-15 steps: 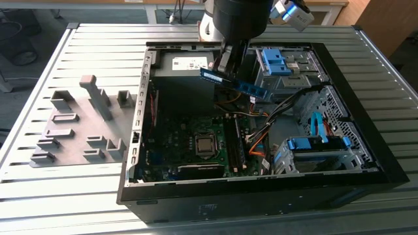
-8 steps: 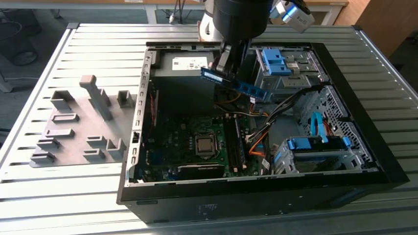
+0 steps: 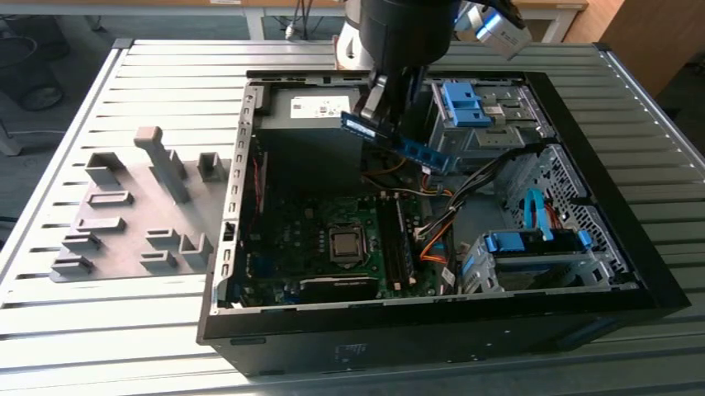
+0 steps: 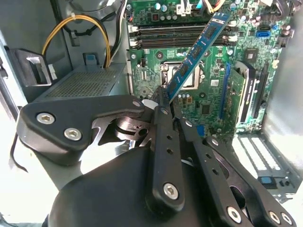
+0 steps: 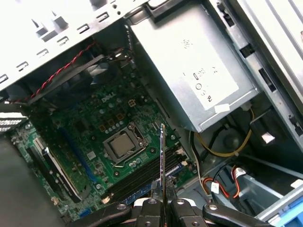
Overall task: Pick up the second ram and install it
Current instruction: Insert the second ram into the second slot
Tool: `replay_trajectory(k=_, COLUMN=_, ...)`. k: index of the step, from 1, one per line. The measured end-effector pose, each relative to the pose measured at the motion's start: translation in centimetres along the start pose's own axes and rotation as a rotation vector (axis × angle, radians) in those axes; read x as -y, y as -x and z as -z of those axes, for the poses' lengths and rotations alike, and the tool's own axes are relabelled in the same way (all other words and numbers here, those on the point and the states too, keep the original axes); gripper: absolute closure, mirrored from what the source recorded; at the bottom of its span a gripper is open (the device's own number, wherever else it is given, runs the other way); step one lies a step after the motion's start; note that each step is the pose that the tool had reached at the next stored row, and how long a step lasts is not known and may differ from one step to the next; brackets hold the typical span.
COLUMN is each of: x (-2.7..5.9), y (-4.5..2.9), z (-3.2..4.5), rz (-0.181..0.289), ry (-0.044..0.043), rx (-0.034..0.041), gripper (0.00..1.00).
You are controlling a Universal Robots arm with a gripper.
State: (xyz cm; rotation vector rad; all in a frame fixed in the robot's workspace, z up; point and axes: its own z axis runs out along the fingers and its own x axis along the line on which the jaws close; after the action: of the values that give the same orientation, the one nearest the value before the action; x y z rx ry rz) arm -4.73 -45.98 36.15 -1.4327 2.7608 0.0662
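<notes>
Black gripper (image 4: 163, 106), jaws clamped on the second ram (image 4: 196, 49), a long thin blue-green circuit-board stick with dark chips
Held near its middle, tilted above the green motherboard (image 4: 213, 94) in the open black computer case (image 3: 441, 338)

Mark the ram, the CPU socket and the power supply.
ram (image 4: 194, 56): second wrist view, middle of the blue board's face.
CPU socket (image 5: 124, 144): first wrist view, centre of its metal lid.
power supply (image 5: 175, 80): first wrist view, its grey flat side.

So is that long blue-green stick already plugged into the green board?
No: the second ram is pinched near its middle by the gripper and hangs tilted in the air above the motherboard.
</notes>
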Motion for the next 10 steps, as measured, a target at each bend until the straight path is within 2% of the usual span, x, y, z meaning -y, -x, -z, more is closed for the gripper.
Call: replay_trajectory(k=10, x=0.0, y=0.0, z=-0.05, rz=-0.13, ry=-0.0061, rx=0.0029, gripper=0.86)
